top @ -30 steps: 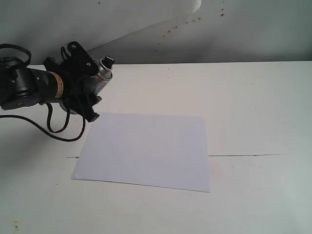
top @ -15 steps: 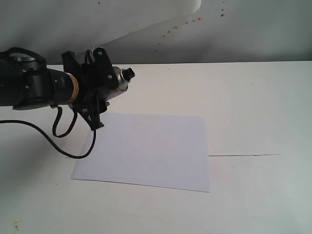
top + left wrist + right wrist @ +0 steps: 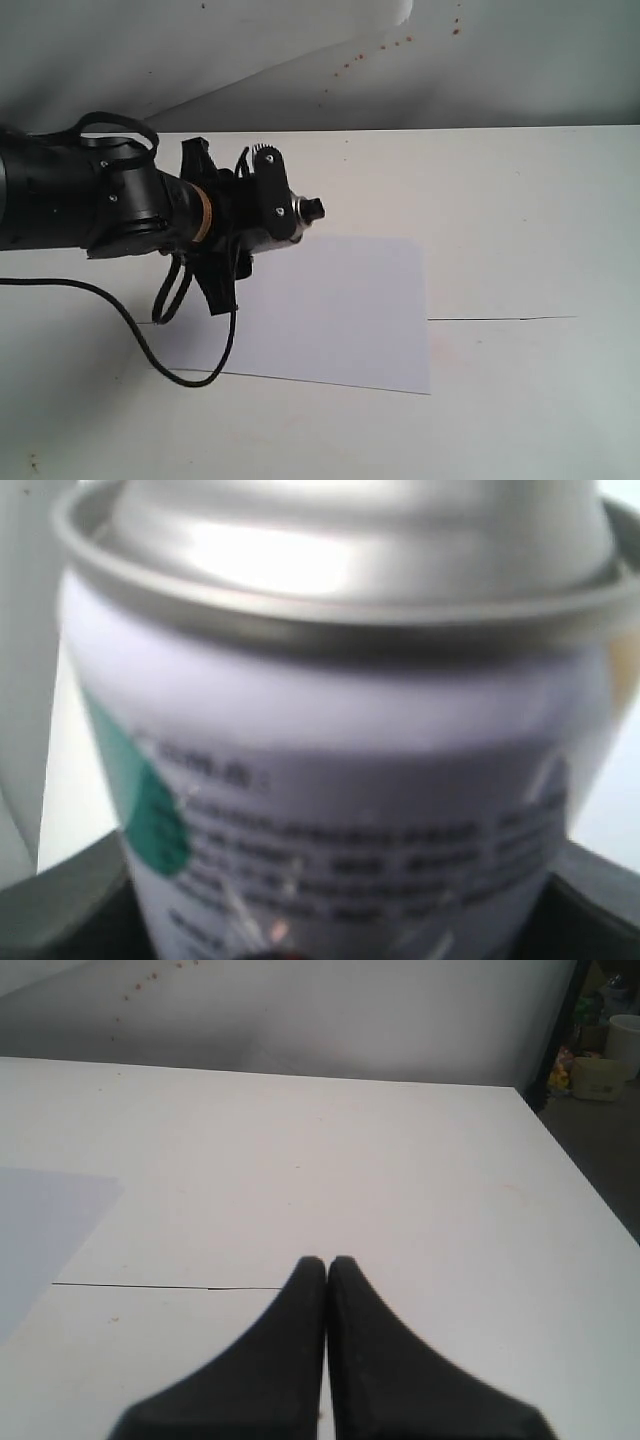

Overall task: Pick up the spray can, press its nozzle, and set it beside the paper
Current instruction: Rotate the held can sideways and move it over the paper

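Spray can (image 3: pixel 291 216) lies sideways in the left gripper (image 3: pixel 268 208) above the paper (image 3: pixel 335 310).

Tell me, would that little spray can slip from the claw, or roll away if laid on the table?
Its smooth, shiny metal probably makes the spray can slippery, though the left gripper grips its body firmly enough to hold it sideways. Being a cylinder, it would likely roll if laid down. Rigid metal, so it shouldn't crush.
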{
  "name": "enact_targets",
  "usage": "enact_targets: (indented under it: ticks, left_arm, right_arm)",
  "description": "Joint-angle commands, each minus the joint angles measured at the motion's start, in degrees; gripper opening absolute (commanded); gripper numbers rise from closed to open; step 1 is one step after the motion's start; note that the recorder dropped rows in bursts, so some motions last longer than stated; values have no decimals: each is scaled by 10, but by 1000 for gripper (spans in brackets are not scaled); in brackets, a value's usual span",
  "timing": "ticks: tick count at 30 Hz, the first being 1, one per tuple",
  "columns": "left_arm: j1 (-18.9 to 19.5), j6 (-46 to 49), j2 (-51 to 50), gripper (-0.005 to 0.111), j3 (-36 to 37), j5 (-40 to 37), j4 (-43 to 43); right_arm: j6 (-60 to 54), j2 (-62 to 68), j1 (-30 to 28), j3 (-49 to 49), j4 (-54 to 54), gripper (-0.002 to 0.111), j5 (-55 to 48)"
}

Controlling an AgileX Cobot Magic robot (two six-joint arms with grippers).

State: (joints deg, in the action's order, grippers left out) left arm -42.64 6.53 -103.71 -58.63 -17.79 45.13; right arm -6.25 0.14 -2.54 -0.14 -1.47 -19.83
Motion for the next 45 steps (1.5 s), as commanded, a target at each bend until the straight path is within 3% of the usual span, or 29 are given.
enact_targets:
  ticks: [1, 6, 15, 28, 45]
  left_arm:
    - [-9, 188, 11, 0, -6, -19, -123]
    - [8, 330, 10, 0, -55, -97, -239]
    - [21, 435, 10, 0, -131, -198, -382]
    - [21, 432, -75, 0, -135, -241, -390]
    - [21, 432, -76, 0, -137, -230, -402]
  right_arm:
    - [-1, -1, -2, 1, 3, 0, 3]
    - [-1, -1, -2, 1, 3, 0, 3]
    - [-1, -1, -2, 1, 3, 0, 3]
    - [-1, -1, -2, 1, 3, 0, 3]
    - [-1, -1, -2, 1, 3, 0, 3]
